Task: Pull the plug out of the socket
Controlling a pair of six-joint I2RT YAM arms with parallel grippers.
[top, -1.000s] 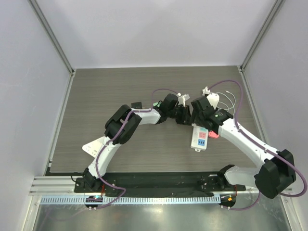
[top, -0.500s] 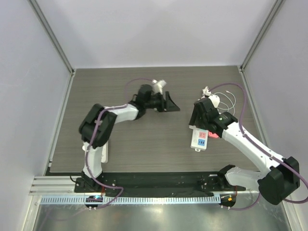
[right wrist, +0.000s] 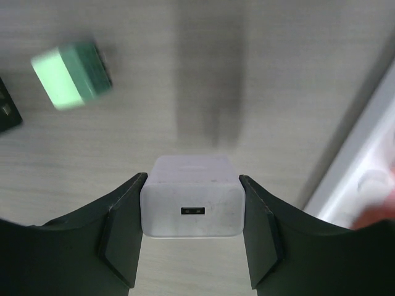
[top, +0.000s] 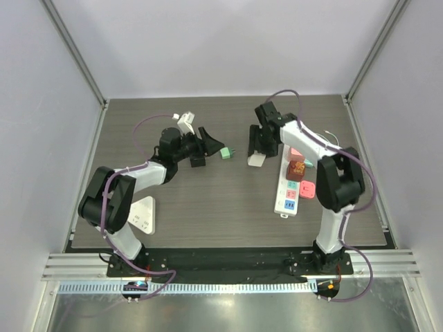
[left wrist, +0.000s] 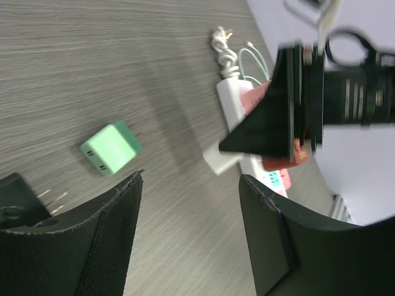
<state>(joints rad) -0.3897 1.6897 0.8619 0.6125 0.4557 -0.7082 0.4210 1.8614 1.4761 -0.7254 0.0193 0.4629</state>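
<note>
Clamping white plug (right wrist: 191,209), right pincer (right wrist: 191,182); socket (top: 284,183) markings seemingly illegible.

Loose plug (top: 225,153) on table (top: 208,214), right of charger block (top: 257,160), power strip (top: 287,195) to right

No lettering, brand or number can be read in any view. The white card (top: 143,213) at the lower left of the top view carries a few small dark marks, possibly print, but they are too small to make out. The power strip (top: 285,205) shows red and blue patches with no legible characters. The white plug (right wrist: 191,206) bears only a dark slot on its face, and the green plug (left wrist: 110,148) two small slots. Neither has any writing.
</note>
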